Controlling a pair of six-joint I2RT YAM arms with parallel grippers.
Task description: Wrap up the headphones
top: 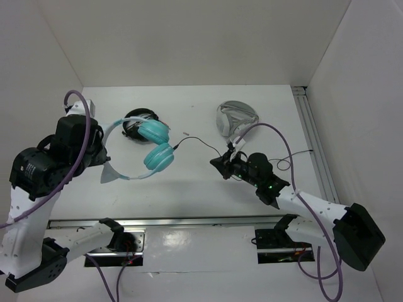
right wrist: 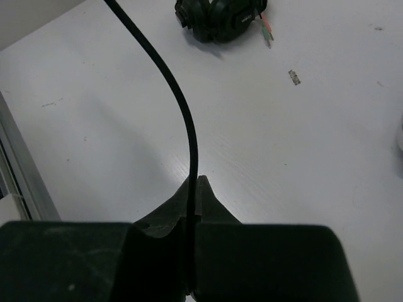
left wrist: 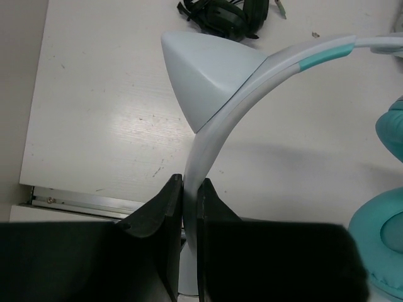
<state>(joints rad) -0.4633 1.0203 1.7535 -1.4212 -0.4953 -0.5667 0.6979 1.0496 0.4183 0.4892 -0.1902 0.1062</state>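
2 grippers are closed on parts of the headphones (top: 156,146). The left gripper (left wrist: 189,185) is clamped on the pale headband (left wrist: 217,135), which is pinched between its jaws with almost no gap left. From the jaws the headband rises and curves away to the right. A pointed tip (left wrist: 204,72) of the headband stands just above the jaws. The 2 turquoise ear cups (left wrist: 381,258) are seen to the right of the jaws, well past the fingertips.

The right gripper (right wrist: 194,184) is closed tight on the thin black cable (right wrist: 182,107). The cable is nipped at the jaw tips and runs up and off to the left ahead of them. In the top view the cable is led from the right gripper's jaws across to the ear cups, which sit between the 2 grippers, nearer the left one.

1 pair of black headphones (top: 135,119) is seen on the white table (top: 189,182) beyond the ear cups, well ahead of both sets of jaws. A grey-and-white headset (top: 237,117) lies a little beyond the right gripper's jaws.
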